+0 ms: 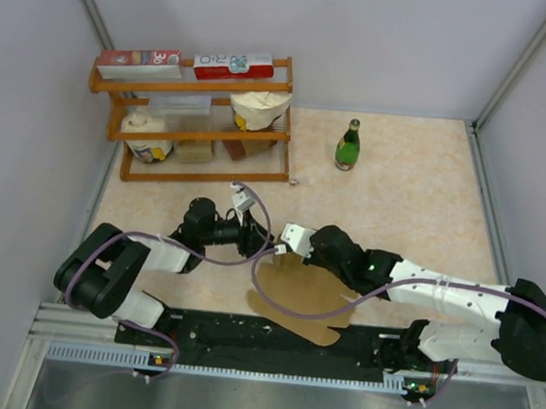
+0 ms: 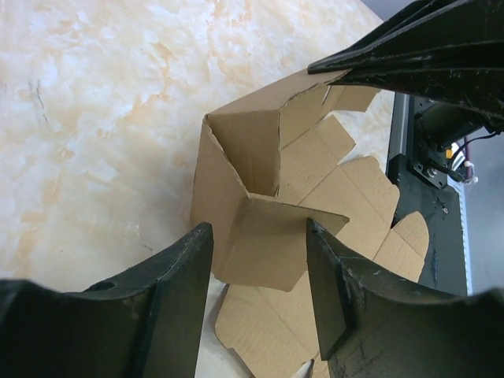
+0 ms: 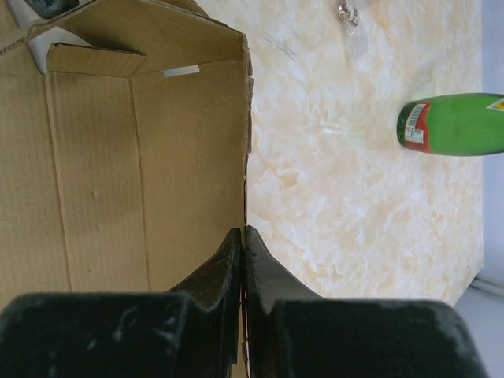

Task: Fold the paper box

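- Your paper box (image 1: 298, 299) lies on the table (image 1: 419, 199) at its near edge, between the two arms and just in front of their base rail. Most of the sheet is flat, with rounded flaps pointing toward the bases
- At the sheet's far end a few panels stand up. In the left wrist view you see two upright walls meeting at a corner, and a flap folded inward across the hollow they form
- Your left gripper (image 2: 258, 236) is spread apart, with one finger on each side of that inward flap. The cardboard shows in the gap between them, and you cannot tell from this view whether either finger touches it
- Your right gripper (image 3: 243, 236) is closed tight, pinching an upright cardboard wall — the wall's edge runs straight into the seam between the two fingers
- In the left wrist view those same dark fingers come in from the upper right and meet the top edge of the raised panel
- In the overhead view the two wrists sit close together over the far end of the sheet, the left arm reaching in from the left and the right arm from the right
- A green bottle (image 1: 348, 144) stands upright on the table toward the back, well apart from the box
- A wooden shelf (image 1: 208, 175) stands at the back left, with red-and-white cartons (image 1: 233, 63) lying on its top level and bags and packets below
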Action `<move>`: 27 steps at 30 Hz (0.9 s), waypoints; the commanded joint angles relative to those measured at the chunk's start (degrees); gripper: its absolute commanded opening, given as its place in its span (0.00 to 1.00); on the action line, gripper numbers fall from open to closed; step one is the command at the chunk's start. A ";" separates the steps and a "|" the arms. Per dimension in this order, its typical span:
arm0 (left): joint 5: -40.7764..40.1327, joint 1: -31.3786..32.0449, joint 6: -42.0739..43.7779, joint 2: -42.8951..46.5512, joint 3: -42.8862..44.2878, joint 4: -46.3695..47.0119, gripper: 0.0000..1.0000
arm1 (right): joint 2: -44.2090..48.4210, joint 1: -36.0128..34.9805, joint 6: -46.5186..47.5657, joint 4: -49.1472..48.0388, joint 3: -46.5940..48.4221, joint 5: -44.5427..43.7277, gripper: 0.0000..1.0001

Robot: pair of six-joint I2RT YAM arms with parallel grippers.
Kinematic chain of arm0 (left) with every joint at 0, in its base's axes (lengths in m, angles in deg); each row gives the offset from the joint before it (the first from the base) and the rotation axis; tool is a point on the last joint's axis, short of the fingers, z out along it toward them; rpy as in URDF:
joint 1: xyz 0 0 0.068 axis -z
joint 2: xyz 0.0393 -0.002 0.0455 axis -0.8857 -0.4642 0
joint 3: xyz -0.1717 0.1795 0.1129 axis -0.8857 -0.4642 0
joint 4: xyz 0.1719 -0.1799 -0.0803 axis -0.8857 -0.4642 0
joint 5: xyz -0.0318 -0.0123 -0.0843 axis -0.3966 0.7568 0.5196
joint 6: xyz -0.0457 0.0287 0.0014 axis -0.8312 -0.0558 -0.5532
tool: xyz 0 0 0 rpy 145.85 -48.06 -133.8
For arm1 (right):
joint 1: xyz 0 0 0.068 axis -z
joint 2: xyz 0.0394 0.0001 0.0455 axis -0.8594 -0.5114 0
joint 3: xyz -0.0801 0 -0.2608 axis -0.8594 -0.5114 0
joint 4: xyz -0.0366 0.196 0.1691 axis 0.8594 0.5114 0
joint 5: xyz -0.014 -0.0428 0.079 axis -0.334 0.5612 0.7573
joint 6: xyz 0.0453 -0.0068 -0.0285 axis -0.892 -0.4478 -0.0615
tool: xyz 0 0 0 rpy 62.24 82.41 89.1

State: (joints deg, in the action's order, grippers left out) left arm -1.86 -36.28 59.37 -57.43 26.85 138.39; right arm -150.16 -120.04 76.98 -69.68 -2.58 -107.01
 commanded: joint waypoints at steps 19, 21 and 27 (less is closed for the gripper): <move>-5.42 5.66 -0.53 0.47 -7.97 13.70 0.58 | -2.55 -8.54 2.39 -4.46 -2.52 -7.99 0.00; -6.13 6.54 -0.27 0.47 -8.23 13.52 0.58 | -2.73 -9.16 2.65 -5.43 -2.87 -9.66 0.00; -8.06 8.04 0.53 1.18 -9.46 13.17 0.58 | -1.76 -9.87 4.58 -7.62 -3.66 -13.53 0.00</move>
State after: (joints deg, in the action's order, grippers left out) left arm -8.53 -29.00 58.82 -56.71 18.48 148.16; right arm -152.41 -128.78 79.89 -73.94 -5.64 -116.27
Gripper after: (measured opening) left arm 0.579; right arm 0.007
